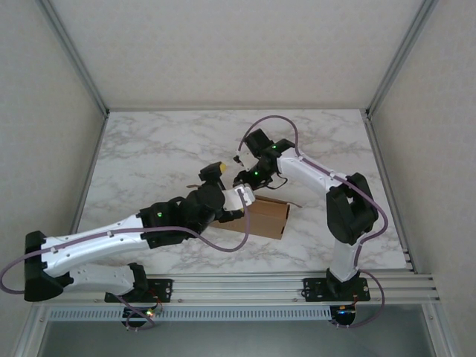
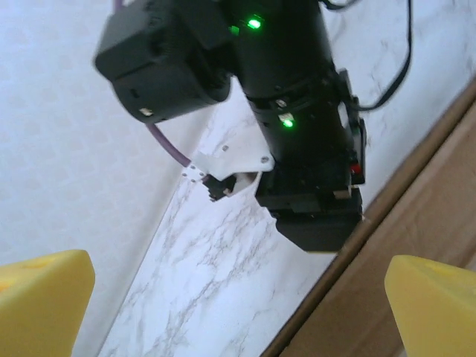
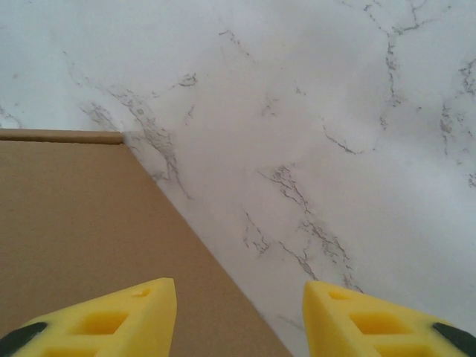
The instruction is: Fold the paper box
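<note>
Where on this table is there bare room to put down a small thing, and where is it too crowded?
The table is bare at the far left, between its back edge and the left arm, and in the far right corner beyond the right arm. The middle is crowded: both arms meet over the paper box.

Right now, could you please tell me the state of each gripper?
Left gripper: open, holding nothing.
Right gripper: open, holding nothing, over the edge of the paper box.
</note>
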You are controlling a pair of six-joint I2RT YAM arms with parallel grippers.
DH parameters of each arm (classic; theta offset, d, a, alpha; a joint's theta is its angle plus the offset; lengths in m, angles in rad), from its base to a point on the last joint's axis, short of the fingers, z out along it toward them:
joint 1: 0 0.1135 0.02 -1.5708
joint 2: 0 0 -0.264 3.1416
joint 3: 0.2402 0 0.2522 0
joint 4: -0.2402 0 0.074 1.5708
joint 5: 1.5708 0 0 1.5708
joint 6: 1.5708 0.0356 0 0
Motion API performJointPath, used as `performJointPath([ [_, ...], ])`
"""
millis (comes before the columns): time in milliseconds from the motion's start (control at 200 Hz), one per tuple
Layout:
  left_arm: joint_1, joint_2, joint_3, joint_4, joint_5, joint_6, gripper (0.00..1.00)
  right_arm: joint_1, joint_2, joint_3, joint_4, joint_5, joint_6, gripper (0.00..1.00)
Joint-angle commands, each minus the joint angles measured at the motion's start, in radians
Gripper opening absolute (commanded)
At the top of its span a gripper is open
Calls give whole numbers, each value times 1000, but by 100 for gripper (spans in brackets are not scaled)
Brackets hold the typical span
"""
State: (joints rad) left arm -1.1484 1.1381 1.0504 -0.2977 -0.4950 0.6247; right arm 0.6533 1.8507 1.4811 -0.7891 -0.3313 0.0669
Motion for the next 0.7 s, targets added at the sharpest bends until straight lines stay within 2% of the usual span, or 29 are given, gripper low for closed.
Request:
performJointPath([
  [0, 26, -7, 41, 63, -52, -139, 100, 0, -27, 27, -18, 29, 8, 49],
  [85, 83, -1, 89, 65, -87, -280, 100, -1, -43, 26, -13, 44, 13, 49],
  [140, 140, 9, 144, 22, -71, -405, 100, -3, -61, 20, -4, 51, 17, 49],
  [265, 302, 35, 228, -42, 89, -621, 100, -21, -125, -8, 30, 67, 49, 48],
  [335, 341, 38, 235, -32, 89, -724, 100, -35, -173, -37, 58, 81, 74, 45],
  [406, 394, 56, 254, -38, 216, -789, 100, -44, -226, -71, 85, 77, 102, 43],
  [491, 420, 92, 258, -8, 307, -857, 99, -46, -285, -106, 95, 77, 126, 41],
  [621, 455, 141, 231, 64, 436, -1089, 100, -47, -381, -167, 111, 79, 173, 37],
  [696, 463, 180, 228, 80, 534, -1165, 100, -47, -427, -202, 118, 84, 211, 33],
])
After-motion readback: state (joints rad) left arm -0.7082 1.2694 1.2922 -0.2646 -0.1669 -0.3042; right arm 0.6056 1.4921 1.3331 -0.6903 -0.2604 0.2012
